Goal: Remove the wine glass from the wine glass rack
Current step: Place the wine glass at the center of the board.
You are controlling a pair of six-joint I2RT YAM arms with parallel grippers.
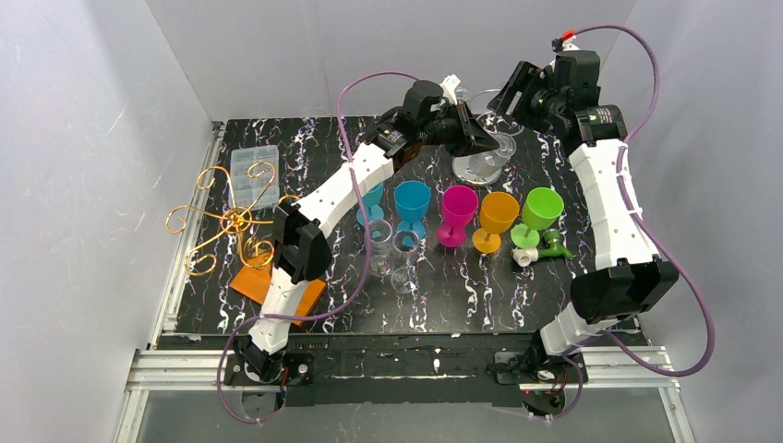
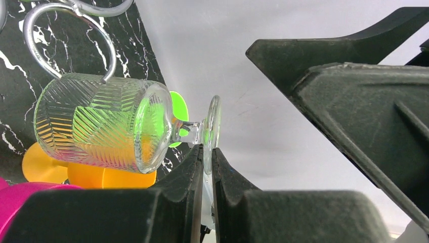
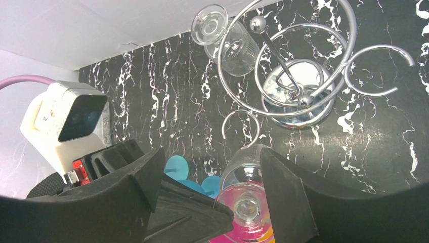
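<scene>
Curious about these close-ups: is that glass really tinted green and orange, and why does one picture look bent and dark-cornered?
Left wrist view: the wine glass is clear; its ribbed bowl refracts the green cup and orange cup behind. Right wrist view: a wide lens curves the scene, and the gripper's black fingers fill the bottom corners; the chrome rack glints. Top external view: evenly lit, sharp.

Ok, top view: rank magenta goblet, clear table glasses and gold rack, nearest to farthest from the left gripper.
From the left gripper:
1. magenta goblet, centre row
2. clear glasses, nearer the bases
3. gold rack, far left
</scene>
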